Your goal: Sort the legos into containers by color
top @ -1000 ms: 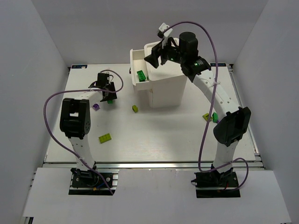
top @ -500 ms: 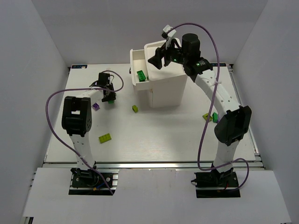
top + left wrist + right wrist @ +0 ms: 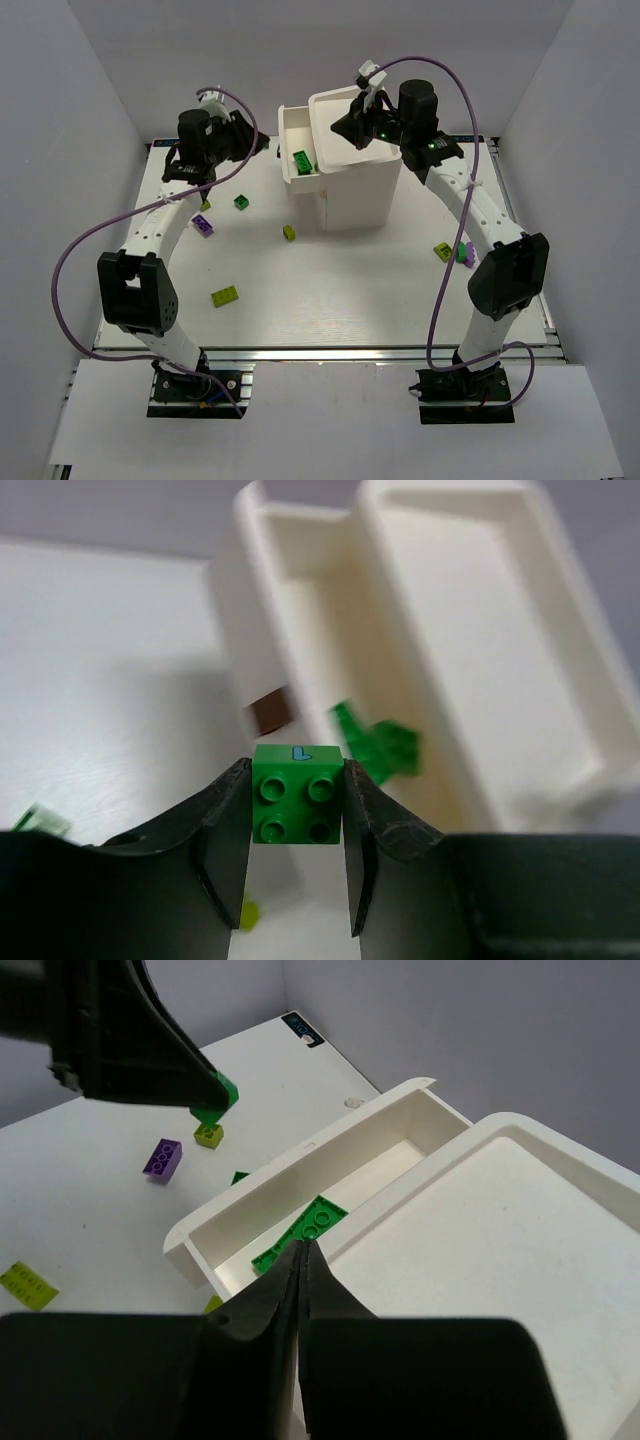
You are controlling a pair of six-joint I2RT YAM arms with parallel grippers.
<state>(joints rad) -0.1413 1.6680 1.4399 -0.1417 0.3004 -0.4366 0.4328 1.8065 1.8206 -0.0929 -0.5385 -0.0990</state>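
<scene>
One dark green brick (image 3: 297,807) is clamped in the left jaws, studs facing the wrist camera. It's lifted off the worktop (image 3: 330,290) and aimed at the open top drawer (image 3: 286,135) of the white cabinet (image 3: 360,195). We read this as the carry step: the drawer already has green bricks (image 3: 305,1228) in it, so that's the green bin and this one belongs with them. The drawer is pulled out toward the left arm's side, which gives the left jaws a clean drop from above.

Right jaws are pressed together on nothing, hanging over the cabinet top by the drawer's edge. Probably out of the drop path, but close enough to watch for a clash.

Loose on the worktop:
- a purple brick (image 3: 203,225)
- a second dark green brick (image 3: 241,202)
- a small lime brick (image 3: 289,233)
- a bigger lime brick (image 3: 225,295)
- a mixed cluster (image 3: 450,251) beside the right arm

Next: get fully over the drawer before releasing, else the brick may clip the rim.
</scene>
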